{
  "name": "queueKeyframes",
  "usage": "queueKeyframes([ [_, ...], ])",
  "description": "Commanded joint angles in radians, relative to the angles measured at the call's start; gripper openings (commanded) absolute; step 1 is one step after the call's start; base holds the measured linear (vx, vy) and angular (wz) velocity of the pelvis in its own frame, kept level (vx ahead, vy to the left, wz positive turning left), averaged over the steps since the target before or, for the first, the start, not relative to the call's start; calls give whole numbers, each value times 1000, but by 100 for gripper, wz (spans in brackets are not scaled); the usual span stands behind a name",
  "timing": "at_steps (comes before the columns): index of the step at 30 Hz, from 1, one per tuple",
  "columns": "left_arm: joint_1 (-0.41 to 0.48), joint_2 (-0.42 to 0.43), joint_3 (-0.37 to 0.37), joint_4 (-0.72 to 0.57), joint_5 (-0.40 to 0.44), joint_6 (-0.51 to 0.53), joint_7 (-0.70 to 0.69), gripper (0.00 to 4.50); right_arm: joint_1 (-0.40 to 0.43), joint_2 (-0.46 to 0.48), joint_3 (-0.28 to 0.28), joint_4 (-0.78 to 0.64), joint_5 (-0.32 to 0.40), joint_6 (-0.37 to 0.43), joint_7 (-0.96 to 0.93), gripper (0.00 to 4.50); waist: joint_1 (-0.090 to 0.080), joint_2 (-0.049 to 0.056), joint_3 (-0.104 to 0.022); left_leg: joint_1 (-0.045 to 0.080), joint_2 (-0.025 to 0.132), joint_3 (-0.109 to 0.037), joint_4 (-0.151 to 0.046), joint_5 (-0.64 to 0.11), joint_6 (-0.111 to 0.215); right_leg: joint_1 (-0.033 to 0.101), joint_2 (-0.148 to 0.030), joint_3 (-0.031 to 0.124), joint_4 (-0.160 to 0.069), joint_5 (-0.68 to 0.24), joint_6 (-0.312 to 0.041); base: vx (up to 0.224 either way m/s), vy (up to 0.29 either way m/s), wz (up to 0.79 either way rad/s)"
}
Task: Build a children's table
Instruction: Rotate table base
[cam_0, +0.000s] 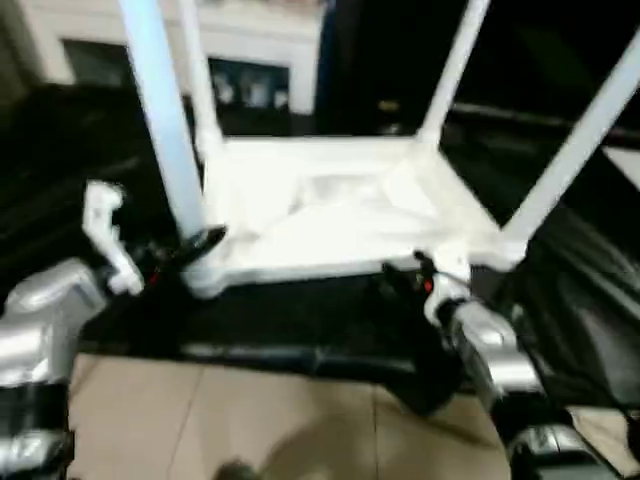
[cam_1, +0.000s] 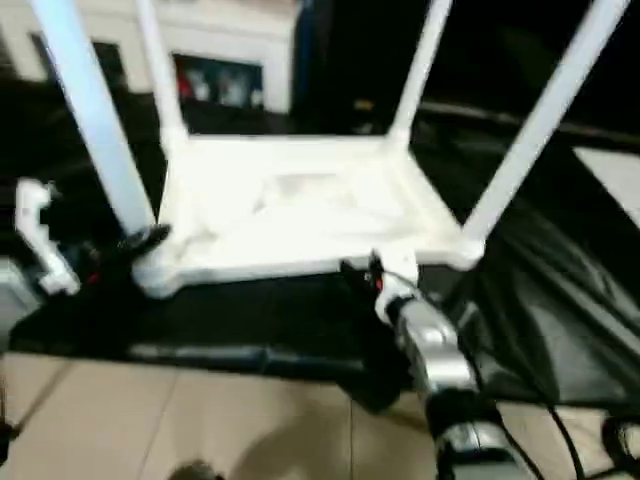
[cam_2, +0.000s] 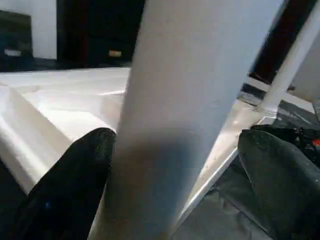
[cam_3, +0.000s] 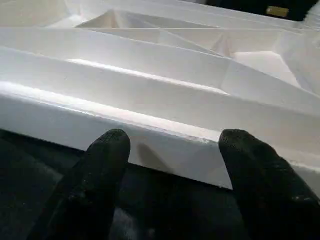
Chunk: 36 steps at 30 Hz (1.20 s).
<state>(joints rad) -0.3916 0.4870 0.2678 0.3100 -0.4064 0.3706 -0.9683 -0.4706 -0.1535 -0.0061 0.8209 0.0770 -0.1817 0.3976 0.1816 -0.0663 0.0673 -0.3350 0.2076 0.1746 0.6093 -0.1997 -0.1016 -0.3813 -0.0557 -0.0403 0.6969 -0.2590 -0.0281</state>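
The white table top (cam_0: 330, 215) lies upside down on a black cloth, ribbed underside up. All four white legs stand upright in its corner sockets: near-left leg (cam_0: 165, 130), far-left leg (cam_0: 200, 80), far-right leg (cam_0: 450, 70), near-right leg (cam_0: 575, 140). My left gripper (cam_0: 195, 250) is open and straddles the base of the near-left leg (cam_2: 190, 100); one finger (cam_2: 75, 175) lies close against it, the other (cam_2: 280, 185) stands off. My right gripper (cam_3: 176, 141) is open just in front of the top's near rim (cam_3: 150, 125), near the near-right corner, touching nothing.
The black cloth (cam_0: 300, 320) covers a low platform whose front edge meets tan floor tiles (cam_0: 250, 420). A white cabinet (cam_0: 250, 30) and dark furniture (cam_0: 380, 60) stand behind. Black sheeting (cam_1: 560, 300) drapes down on the right.
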Motion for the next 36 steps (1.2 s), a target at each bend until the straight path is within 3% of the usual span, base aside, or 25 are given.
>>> queueKeyframes([
  [1, -29, -14, -34, 26, 23, -9, -10, 438, -4, -6, 0, 28, -9, 14, -4, 317, -28, 33, -67, 8, 23, -11, -85, -255, -25, 21, -64, 47, -106, -53, -200, 0, 0, 0],
  [2, -35, -17, -38, 28, 22, -5, -15, 438, -9, -6, 0, 36, -12, 16, -6, 317, -37, 34, -68, 0, 21, -11, -82, -214, -22, 27, -68, 49, -106, -10, -197, 0, 0, 0],
  [6, -45, -28, -62, -11, -24, 33, -53, 438, -33, -8, -1, 76, -19, 7, -11, 317, -56, 35, -70, -11, 21, -11, -83, -153, -23, 37, -71, 45, -105, 48, -202, 0, 0, 0],
  [10, -19, -9, -119, -140, -113, 152, -143, 438, -56, -11, 1, 112, -30, 12, -19, 317, -58, 33, -74, -9, 22, -7, -80, -110, -14, 41, -71, 44, -98, 134, -211, 0, 0, 0],
  [11, -2, 2, -145, -207, -146, 200, -171, 438, -63, -10, 3, 122, -33, 14, -23, 317, -61, 33, -75, -15, 21, -9, -81, -91, -13, 46, -70, 41, -95, 161, -216, 0, 0, 0],
  [14, 18, 3, -195, -322, -200, 266, -199, 438, -74, -7, 7, 139, -39, 11, -22, 317, -68, 32, -76, -12, 20, -4, -77, -71, -5, 45, -69, 42, -94, 203, -232, 0, 0, 0],
  [15, 19, -2, -207, -349, -217, 283, -204, 438, -78, -6, 7, 143, -39, 9, -21, 317, -72, 30, -75, -17, 19, -3, -77, -55, 2, 48, -68, 42, -94, 223, -237, 0, 0, 0],
  [17, 16, -17, -227, -389, -241, 308, -204, 438, -87, -3, 8, 155, -39, 7, -19, 317, -78, 22, -73, -20, 15, -1, -74, -42, 17, 52, -67, 44, -96, 229, -234, 0, 0, 0],
  [19, 1, -49, -261, -418, -248, 316, -192, 438, -96, 2, 12, 163, -41, 7, -17, 317, -80, 21, -71, -20, 17, -1, -76, -57, 14, 54, -70, 44, -100, 186, -225, 0, 0, 0],
  [20, -29, -103, -304, -435, -245, 314, -173, 438, -110, 11, 17, 175, -46, 6, -12, 317, -84, 18, -69, -19, 19, 0, -77, -67, 11, 53, -69, 45, -103, 158, -223, 0, 0, 0],
  [26, -107, -210, -366, -385, -213, 288, -128, 438, -146, 41, 24, 203, -51, -9, 12, 317, -100, 16, -68, -24, 18, -2, -78, -89, 3, 55, -71, 46, -110, 74, -200, 0, 0, 0],
  [32, -173, -287, -423, -311, -174, 252, -116, 438, -178, 70, 43, 219, -55, -19, 59, 317, -112, 16, -73, -27, 16, -4, -73, -50, 28, 60, -69, 45, -105, 146, -219, 0, 0, 0],
  [36, -183, -321, -447, -303, -172, 243, -109, 438, -184, 80, 42, 221, -45, -28, 98, 317, -117, 17, -76, -26, 16, -2, -68, -24, 61, 61, -68, 45, -99, 240, -257, 0, 0, 0],
])
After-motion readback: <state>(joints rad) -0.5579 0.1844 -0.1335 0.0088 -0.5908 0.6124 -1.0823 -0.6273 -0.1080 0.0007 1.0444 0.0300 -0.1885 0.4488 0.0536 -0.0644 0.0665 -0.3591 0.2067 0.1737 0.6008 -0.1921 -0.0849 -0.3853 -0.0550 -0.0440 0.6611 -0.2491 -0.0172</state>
